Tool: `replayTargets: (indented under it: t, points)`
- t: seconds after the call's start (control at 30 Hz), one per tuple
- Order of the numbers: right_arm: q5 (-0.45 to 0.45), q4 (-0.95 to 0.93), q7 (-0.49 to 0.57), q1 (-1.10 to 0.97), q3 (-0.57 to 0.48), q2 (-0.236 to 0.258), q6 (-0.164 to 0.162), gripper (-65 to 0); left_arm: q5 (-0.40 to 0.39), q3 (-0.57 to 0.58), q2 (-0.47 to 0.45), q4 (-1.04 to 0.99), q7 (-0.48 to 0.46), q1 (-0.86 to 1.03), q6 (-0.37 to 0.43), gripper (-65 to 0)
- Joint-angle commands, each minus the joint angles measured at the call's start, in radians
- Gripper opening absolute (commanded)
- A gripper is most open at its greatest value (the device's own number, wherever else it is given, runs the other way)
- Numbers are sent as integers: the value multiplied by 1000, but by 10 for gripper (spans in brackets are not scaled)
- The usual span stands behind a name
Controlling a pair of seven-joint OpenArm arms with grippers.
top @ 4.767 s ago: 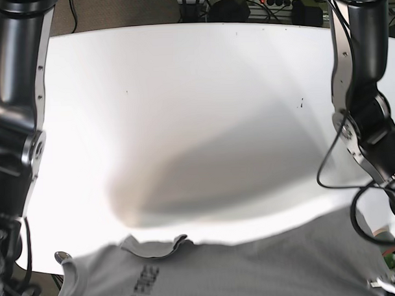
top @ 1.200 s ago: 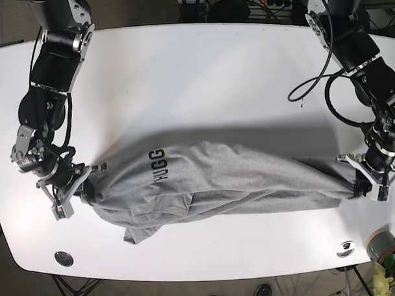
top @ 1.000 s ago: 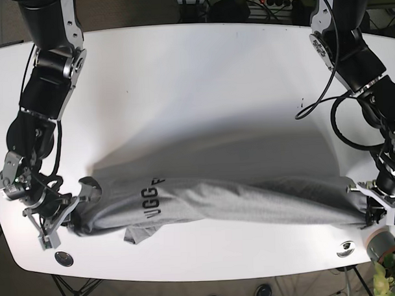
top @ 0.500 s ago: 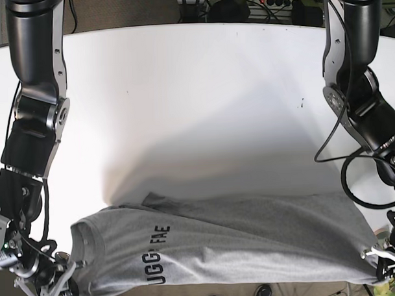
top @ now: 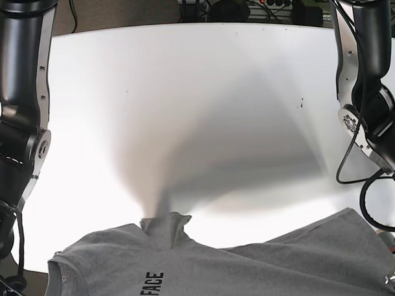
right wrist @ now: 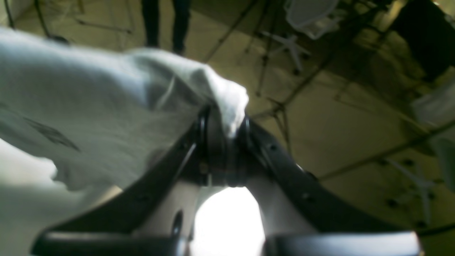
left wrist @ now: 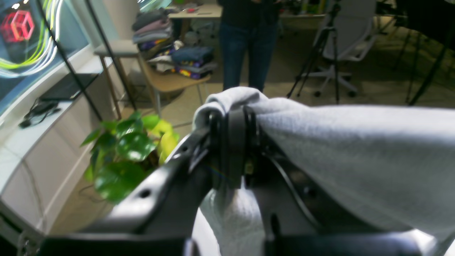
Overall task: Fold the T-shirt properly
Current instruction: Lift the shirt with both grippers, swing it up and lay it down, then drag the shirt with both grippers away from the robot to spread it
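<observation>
The grey T-shirt [top: 253, 269] with black lettering hangs stretched in the air above the white table [top: 195, 89], filling the bottom of the base view. A bunched part of it [top: 164, 227] sticks up at the middle. My left gripper [left wrist: 233, 117] is shut on a bunched corner of the shirt [left wrist: 355, 149] in the left wrist view. My right gripper [right wrist: 222, 131] is shut on another corner of the shirt [right wrist: 89, 106] in the right wrist view. In the base view both grippers lie at the bottom corners, cut off by the frame edge.
The left arm [top: 368, 116] rises along the right side and the right arm [top: 21, 128] along the left. Beyond the table are a green plant [left wrist: 128, 153], a person's legs [left wrist: 241, 46], stacked clothes [left wrist: 170, 53] and tripod legs [right wrist: 280, 106].
Both arms have lifted the shirt higher, toward the camera. It sits lower in the base view, spread wider, with its shadow larger on the table.
</observation>
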Motion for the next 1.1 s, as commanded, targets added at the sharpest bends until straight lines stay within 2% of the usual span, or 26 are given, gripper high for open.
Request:
replayTargets:
  t: [0.0,0.33,0.53,0.7,0.83,1.07]
  points:
    - [8,76,10,-22,5,13,1,-626,-12,1,-27,52,-20,30,-21,-650]
    - [8,281,-19,-396,169,-4,2,-626,-12,-2,-24,149,-19,275,-104,-650]
    - [8,385,-20,-620,269,-59,2,-626,-14,-11,-24,187,-19,432,-141,-650]
    - [8,485,-20,-818,348,-115,4,-626,-14,-74,9,259,-19,593,-147,-650]
    - [8,546,-22,-953,396,-168,38,-626,-14,-112,25,292,-19,705,-149,-650]
    - [6,644,-23,-1134,422,-231,42,-626,-15,-134,45,356,-20,869,-149,-650]
